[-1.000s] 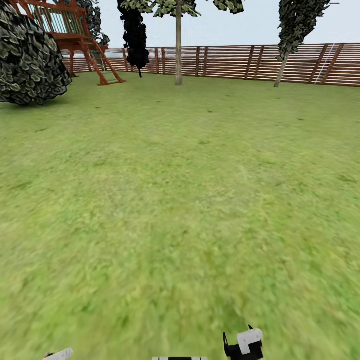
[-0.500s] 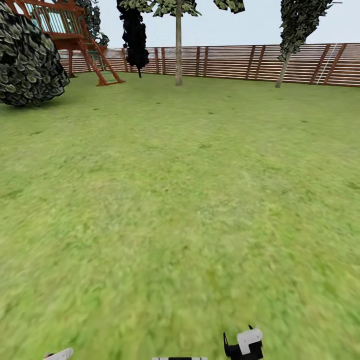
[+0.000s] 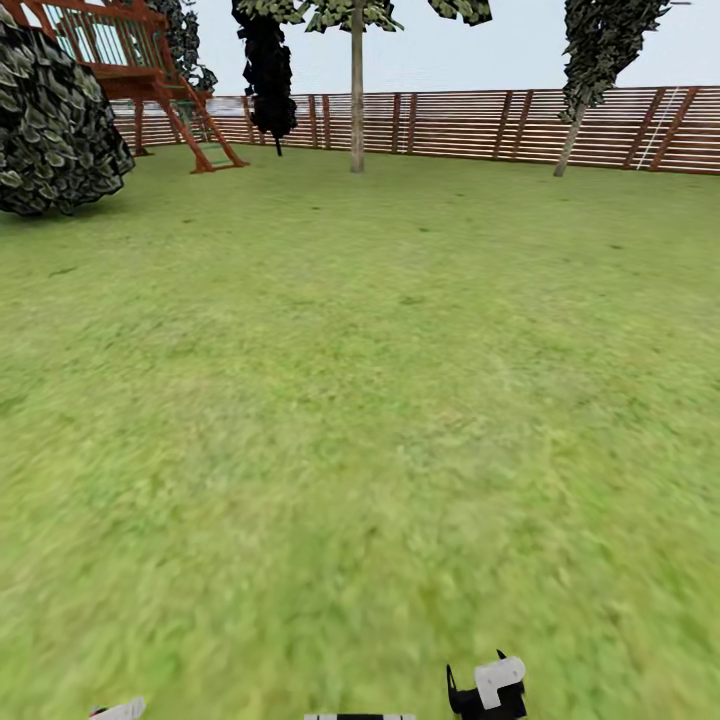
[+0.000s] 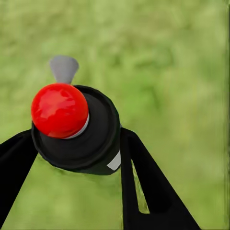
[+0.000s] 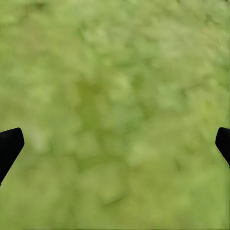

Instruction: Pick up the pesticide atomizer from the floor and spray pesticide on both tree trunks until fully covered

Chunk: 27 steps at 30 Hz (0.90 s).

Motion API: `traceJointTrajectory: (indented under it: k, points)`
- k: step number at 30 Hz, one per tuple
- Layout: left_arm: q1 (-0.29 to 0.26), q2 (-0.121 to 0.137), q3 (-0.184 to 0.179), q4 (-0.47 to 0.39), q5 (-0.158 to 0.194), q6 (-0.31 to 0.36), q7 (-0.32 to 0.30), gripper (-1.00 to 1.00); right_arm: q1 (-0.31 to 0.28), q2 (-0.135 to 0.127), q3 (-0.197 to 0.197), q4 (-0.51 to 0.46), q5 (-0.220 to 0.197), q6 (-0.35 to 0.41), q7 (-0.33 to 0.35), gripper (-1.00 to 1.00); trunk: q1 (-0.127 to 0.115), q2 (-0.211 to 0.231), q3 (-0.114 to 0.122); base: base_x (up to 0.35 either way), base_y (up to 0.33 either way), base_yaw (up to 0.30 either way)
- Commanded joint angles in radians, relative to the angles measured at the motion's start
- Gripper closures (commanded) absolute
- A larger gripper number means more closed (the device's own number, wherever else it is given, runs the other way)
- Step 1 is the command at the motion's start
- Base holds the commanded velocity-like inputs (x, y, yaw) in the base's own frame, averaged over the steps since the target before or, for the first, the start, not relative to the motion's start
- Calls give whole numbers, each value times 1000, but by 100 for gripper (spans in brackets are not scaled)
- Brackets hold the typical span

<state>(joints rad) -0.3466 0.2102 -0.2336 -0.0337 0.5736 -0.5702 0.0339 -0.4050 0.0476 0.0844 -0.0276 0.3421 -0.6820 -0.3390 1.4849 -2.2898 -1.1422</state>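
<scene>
A: What is being held by the left gripper [image 4: 76,143]?

B: The pesticide atomizer [image 4: 76,129] is being gripped between its two black fingers [image 4: 143,187], which are closed against the black body from either side. A glossy red cap [image 4: 59,110] is being shown on top, with a small grey nozzle [image 4: 63,68] projecting beyond it. Blurred green grass [image 4: 177,72] is being seen behind it, so the atomizer is being carried clear of the floor.

A: And the right gripper [image 5: 115,143]?

B: It is being held wide open with nothing between the fingers; only the black fingertips [image 5: 9,143] are being seen at the two edges of the right wrist view, over the grass. In the head view, a black and white part of the right arm [image 3: 490,688] is being shown at the bottom edge.

A: What is being seen ahead?

B: A wide lawn [image 3: 360,400] is being shown, ringed by a brown slatted fence [image 3: 480,125]. A tree with a straight pale trunk [image 3: 357,95] is being seen standing near the fence, well apart from the robot. A dark cypress-like tree [image 3: 268,70] is being seen just left of it, and a thin leaning stem [image 3: 568,140] off to the right. A large dark bush [image 3: 55,125] and a red wooden play frame [image 3: 150,85] are being seen at the far left.
</scene>
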Motion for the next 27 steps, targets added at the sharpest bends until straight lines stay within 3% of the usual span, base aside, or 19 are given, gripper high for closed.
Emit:
traceJointTrajectory:
  k: [1, 27]
  points:
    - [0, 0, 0, 0, 1, 0, 0, 100, 0, 0, 0, 0, 0, 0, 0, -100, 0, 0, 0, 344, 0, 0]
    - [0, 0, 0, 0, 1, 0, 0, 100, 0, 0, 0, 0, 0, 0, 0, -100, 0, 0, 0, 344, 0, 0]
